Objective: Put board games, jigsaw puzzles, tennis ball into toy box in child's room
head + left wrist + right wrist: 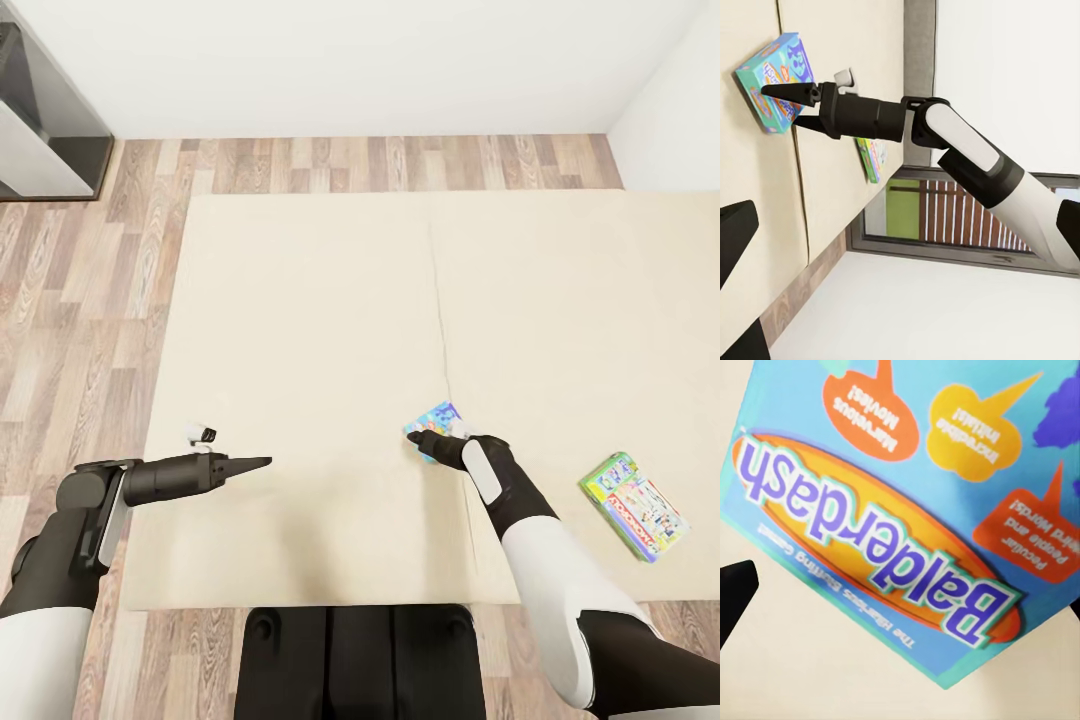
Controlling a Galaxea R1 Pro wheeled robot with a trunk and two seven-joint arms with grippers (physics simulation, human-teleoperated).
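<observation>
The blue "Balderdash" board game (438, 415) lies flat near the middle seam of the beige bed (300, 330). My right gripper (420, 440) is open just over the near edge of this box, its two fingers apart. In the left wrist view the right gripper (786, 109) spreads across the blue box (776, 75). The box's lid (915, 495) is seen close up in the right wrist view, with a dark fingertip (735, 589) at each side. A green-edged board game (633, 505) lies on the bed to the right. My left gripper (255, 463) hovers open over the bed's left part, holding nothing.
Wood-plank floor (90, 300) surrounds the bed on the left and far sides. A grey cabinet (40, 120) stands at the far left against the white wall. My dark base (360, 660) is at the bed's near edge. A grey-framed window (945, 217) is beyond the bed.
</observation>
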